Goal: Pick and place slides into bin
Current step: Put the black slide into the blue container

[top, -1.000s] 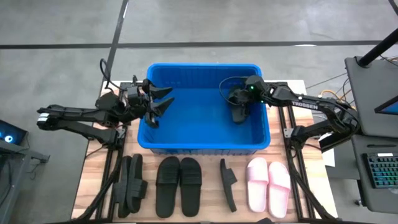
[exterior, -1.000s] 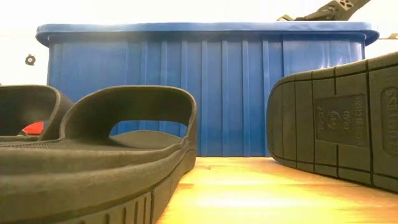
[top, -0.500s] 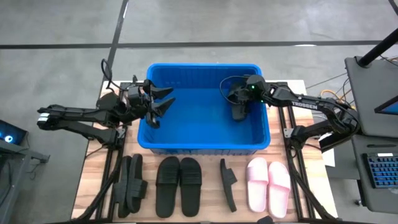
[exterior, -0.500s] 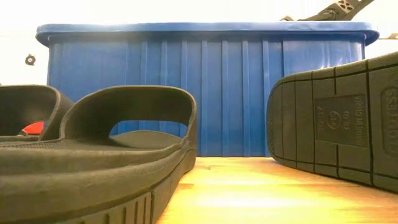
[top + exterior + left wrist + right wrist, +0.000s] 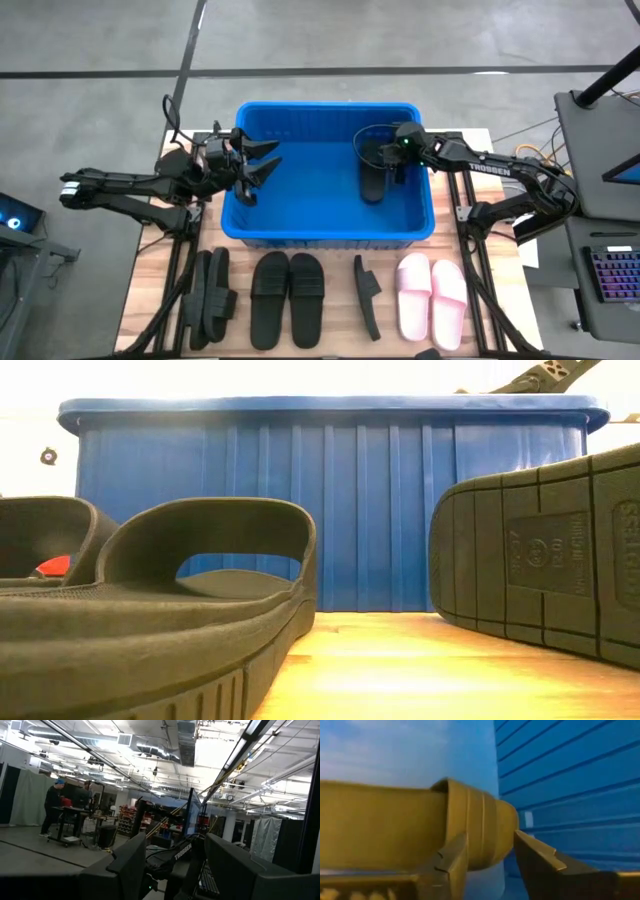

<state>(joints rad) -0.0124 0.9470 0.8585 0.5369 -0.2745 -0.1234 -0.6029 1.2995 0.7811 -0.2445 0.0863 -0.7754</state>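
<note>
A black slide (image 5: 373, 180) sits inside the bin (image 5: 300, 232), toward the bin's right wall, w/ the right gripper (image 5: 392, 160) right at its far end. In the right wrist view the slide's end (image 5: 470, 827) shows between the two fingers (image 5: 452, 860); jaws look narrow around it, touching or very nearly, so it reads as gripped or just at release. Can't tell which for sure. Judged step: placing, i.e. this slide is being set down in the bin. Next move prob calls for spreading the jaws wide, lifting clear of the bin's rim w/o dragging the slide up, then heading for the front row.

Left gripper (image 5: 258, 168) hangs over the bin's left rim, jaws spread wide, nothing in them; the left wrist view looks out into the room, not at any slide. It appears to be waiting.

Rest of the slides lie on the surface along its front edge, in front of the bin: a black pair on edge (image 5: 210, 295) near the front-left corner, a flat black pair (image 5: 286, 290) about mid-edge, one black slide on its side (image 5: 366, 295) right of that, and the pink pair (image 5: 432, 297) toward the front-right corner. Low view has the flat pair (image 5: 190, 605) and the on-edge sole (image 5: 545, 555) close up w/ the bin wall behind them.

Progress: early, most slides not yet in the bin.
</note>
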